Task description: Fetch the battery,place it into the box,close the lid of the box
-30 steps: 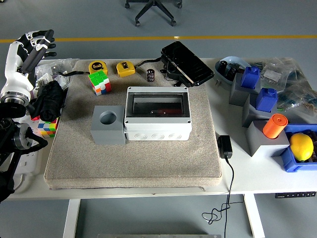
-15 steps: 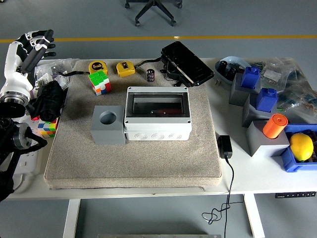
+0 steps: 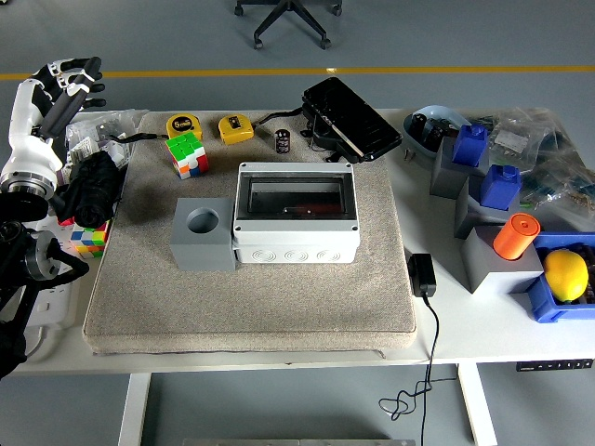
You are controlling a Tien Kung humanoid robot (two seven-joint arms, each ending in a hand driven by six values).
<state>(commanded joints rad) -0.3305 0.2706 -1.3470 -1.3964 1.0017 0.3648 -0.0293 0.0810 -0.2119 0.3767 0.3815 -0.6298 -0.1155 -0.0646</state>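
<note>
Head view, looking down over a white table [image 3: 437, 339] with a beige felt mat [image 3: 251, 297]. At the mat's centre sits a white plastic junction box [image 3: 296, 232] with its smoked transparent lid [image 3: 296, 197] lying flat over the top, apparently closed. Something reddish shows faintly through the lid; what it is cannot be told. A small black cylindrical battery [image 3: 283, 141] stands upright behind the box, near the mat's far edge, apart from it.

With the battery outside the box, fetching it looks like the step in hand. That calls for a long reach to the battery, and the lid would need opening.

The left hand [image 3: 70, 79] is raised at the far left, clear of the table, fingers loosely spread, holding nothing. The right arm is out of view.
</note>
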